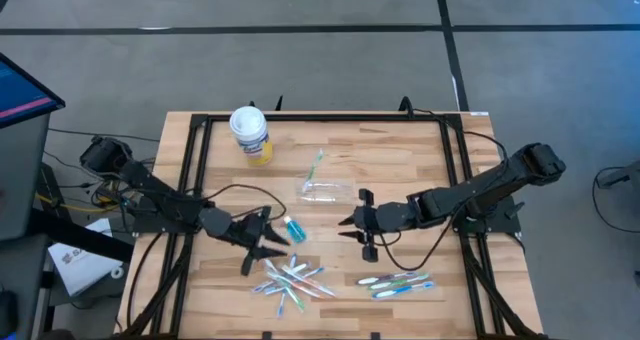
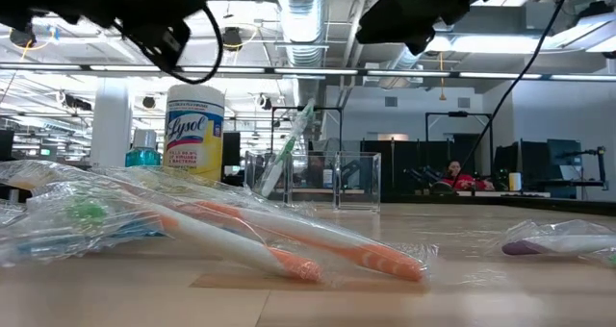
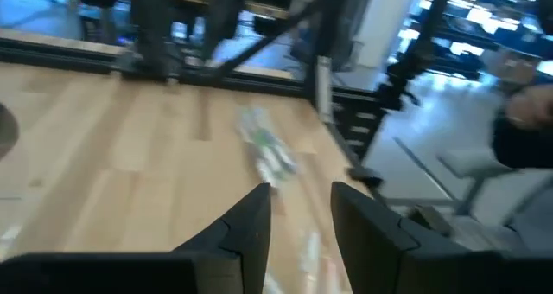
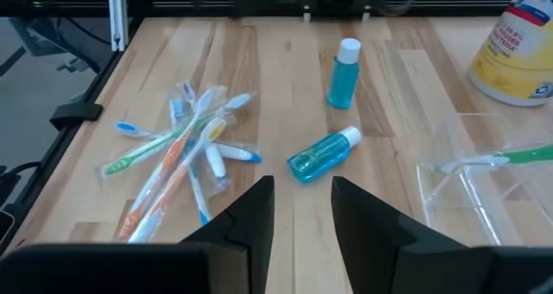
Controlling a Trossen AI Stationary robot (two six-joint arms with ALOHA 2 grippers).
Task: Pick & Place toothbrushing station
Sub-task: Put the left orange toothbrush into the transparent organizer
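A clear plastic cup (image 1: 326,190) stands mid-table, and a green-and-white toothbrush (image 1: 316,165) leans in it against its rim; both also show in the right wrist view (image 4: 480,187). Two small teal bottles (image 4: 322,152) are left of the cup, one upright (image 4: 344,73) and one lying flat. Wrapped toothbrushes lie in a pile (image 1: 290,278) near the front, with a second group (image 1: 396,282) to its right. My left gripper (image 1: 264,242) is open and empty above the table, beside the teal bottles. My right gripper (image 1: 350,224) is open and empty, right of the cup.
A white tub with a yellow label (image 1: 250,133) stands at the back of the table, left of centre. A black frame (image 1: 320,119) runs along the table's edges. Bare wood lies at the far right. A person (image 2: 460,176) sits in the room far behind.
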